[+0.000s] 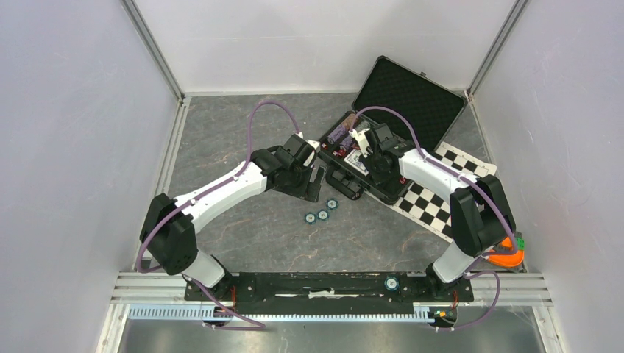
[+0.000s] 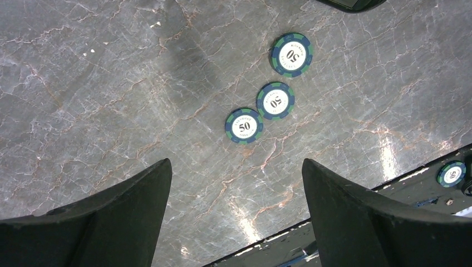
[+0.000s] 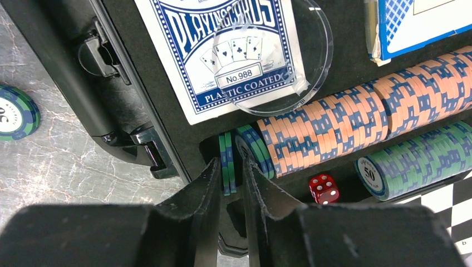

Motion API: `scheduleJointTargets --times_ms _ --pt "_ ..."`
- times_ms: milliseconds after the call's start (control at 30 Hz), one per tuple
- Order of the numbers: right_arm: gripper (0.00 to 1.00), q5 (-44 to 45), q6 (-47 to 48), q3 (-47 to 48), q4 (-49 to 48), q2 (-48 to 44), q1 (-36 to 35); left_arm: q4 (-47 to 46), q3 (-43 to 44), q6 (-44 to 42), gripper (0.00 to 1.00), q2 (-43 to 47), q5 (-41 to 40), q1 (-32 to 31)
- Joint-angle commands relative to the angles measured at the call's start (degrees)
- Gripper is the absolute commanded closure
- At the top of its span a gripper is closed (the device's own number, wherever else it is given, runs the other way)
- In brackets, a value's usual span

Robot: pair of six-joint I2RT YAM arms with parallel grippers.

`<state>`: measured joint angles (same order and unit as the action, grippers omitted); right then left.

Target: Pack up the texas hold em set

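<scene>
The black case (image 1: 409,94) lies open at the back right, its lid raised. My right gripper (image 3: 230,162) reaches into the case's chip slot, jaws slightly apart around two teal chips (image 3: 226,167) standing on edge, with a gap at the right finger. Beside them are a row of orange-blue chips (image 3: 356,117), a teal row (image 3: 423,161), a red die (image 3: 324,188) and a blue card deck (image 3: 222,50). Three teal chips (image 2: 275,100) lie loose on the table. My left gripper (image 2: 236,167) hovers open just short of them, holding nothing.
A clear round disc (image 3: 273,55) lies on the card deck. A checkered mat (image 1: 434,202) sits under the case's right side. An orange toy (image 1: 506,254) is by the right arm's base. One more chip (image 1: 391,282) rests on the front rail.
</scene>
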<state>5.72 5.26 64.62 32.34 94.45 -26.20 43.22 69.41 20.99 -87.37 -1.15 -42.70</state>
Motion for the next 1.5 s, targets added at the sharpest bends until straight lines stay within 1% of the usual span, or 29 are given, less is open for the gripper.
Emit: scheduleJointTargets --times_ms 0,400,633,667,867,933,967,1033,1167,1300,1367,1467 --pt "0.75 1.6 0.1 2.9 1.5 -1.9 -0.3 -0.3 0.6 1.2 0.09 -0.1 0.9 0.4" --pt "0.75 4.1 1.2 6.0 3.6 -1.4 -0.9 -0.6 0.6 1.3 0.10 -0.2 0.9 0.5" --pt "0.76 4.2 1.2 5.8 3.9 -1.7 -1.5 -0.8 0.6 1.8 0.11 -0.5 0.9 0.4" --pt "0.76 4.6 1.2 5.9 3.9 -1.7 -1.5 -0.9 0.6 1.9 0.11 -0.5 1.9 0.4" --pt "0.70 3.5 -1.4 7.8 5.4 -3.9 -1.5 -0.9 0.1 1.9 0.11 -1.3 2.6 0.4" --pt "0.61 1.5 -3.3 7.7 5.3 -5.8 -1.5 -0.6 0.2 0.2 0.12 -1.7 1.3 -0.6" --pt "0.58 0.7 -4.1 7.3 5.0 -6.8 -1.5 -0.2 0.5 -0.7 0.12 -1.9 -1.7 -1.4" --pt "0.52 -0.7 -6.9 6.0 3.9 -9.2 -1.5 -0.1 0.5 -1.9 0.11 -2.6 -3.9 -2.7" --pt "0.29 -0.3 -13.3 0.7 -0.1 -15.6 -1.5 -0.3 0.2 -2.6 0.11 -5.0 -4.8 -3.8" --pt "0.12 0.8 -19.4 -5.6 -4.3 -22.5 -1.5 -3.1 -1.2 -4.1 0.10 -6.7 -6.4 -5.9" --pt "0.06 2.2 -21.7 -7.1 -4.3 -24.5 -1.4 -4.3 -1.8 -5.5 0.10 -8.0 -6.7 -6.3" --pt "0.04 4.4 -23.0 -7.7 -2.0 -26.3 -1.1 -5.1 -1.9 -7.8 0.13 -10.2 -7.1 -6.3"
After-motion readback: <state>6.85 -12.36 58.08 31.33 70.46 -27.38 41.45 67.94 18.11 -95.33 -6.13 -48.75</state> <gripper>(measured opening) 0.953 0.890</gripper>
